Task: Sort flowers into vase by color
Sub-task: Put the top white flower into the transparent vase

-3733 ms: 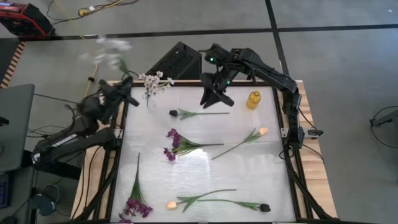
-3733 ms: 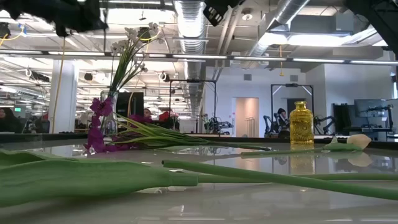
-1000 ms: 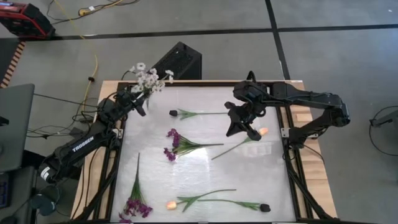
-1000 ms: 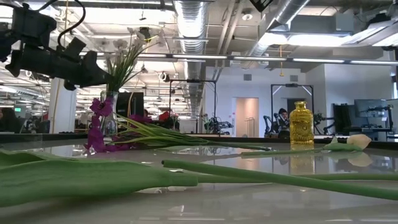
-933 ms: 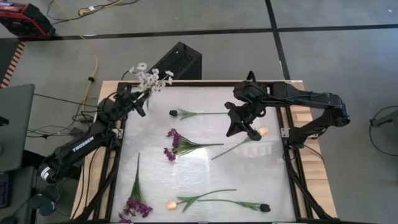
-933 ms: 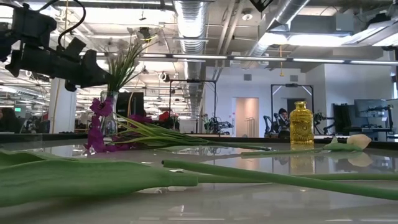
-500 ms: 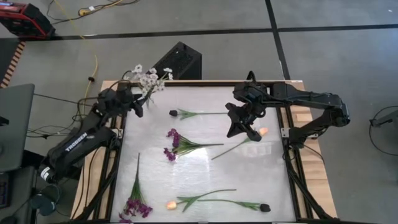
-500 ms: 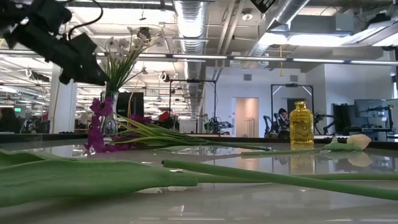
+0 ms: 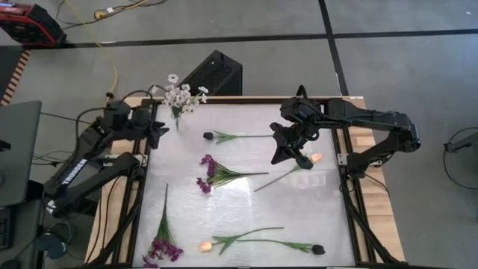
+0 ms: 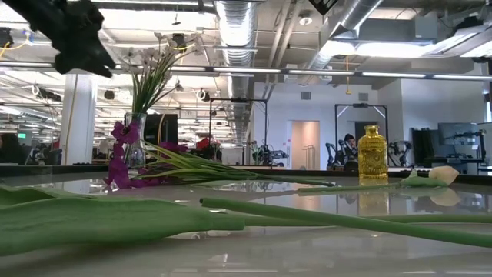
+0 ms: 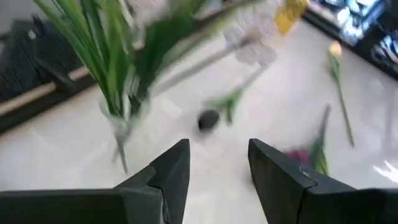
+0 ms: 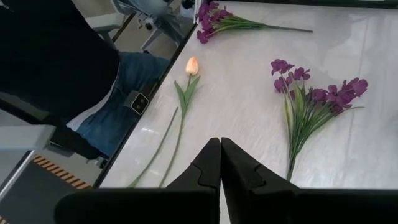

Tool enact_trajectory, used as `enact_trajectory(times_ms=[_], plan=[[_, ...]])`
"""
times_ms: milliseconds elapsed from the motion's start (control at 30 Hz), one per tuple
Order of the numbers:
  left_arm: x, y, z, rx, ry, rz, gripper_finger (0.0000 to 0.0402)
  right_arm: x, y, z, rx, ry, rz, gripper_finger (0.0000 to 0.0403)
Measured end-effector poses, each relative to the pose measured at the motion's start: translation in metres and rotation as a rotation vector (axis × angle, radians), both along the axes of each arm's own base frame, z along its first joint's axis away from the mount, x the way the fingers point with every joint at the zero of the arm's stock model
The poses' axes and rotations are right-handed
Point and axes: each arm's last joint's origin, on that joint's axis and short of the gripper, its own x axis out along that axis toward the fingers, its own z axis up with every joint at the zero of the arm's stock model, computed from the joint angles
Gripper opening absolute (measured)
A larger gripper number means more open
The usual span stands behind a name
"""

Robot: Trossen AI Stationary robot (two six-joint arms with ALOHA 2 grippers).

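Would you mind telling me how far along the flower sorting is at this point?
Done: the white sprigs stand in a vase at the table's far left corner. In hand: nothing; the left gripper is open beside the vase, and the right gripper is shut and empty above the table. Left lying: two purple sprigs, two peach tulips and two dark buds.

Place: open-plan lab/office | shown by: exposed silver ceiling ducts [image 10: 234, 23], long strip lights [image 10: 323, 75], smooth grey floor [image 9: 403, 67]
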Motion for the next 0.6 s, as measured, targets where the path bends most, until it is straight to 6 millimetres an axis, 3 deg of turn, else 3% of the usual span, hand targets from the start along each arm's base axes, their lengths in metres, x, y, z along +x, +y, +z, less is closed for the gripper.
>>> enact_trajectory(times_ms=[233,600], plan=[[0.0,-0.018,-0.01,-0.163,0.076,-0.173,0.0151,0.013,0.005,-0.014,0.063,0.113,-0.03,0.0036],[0.025,-0.03,-0.045,-0.276,0.039,-0.439,0.0151,0.031,0.03,-0.075,0.11,0.686,-0.144,0.0036]])
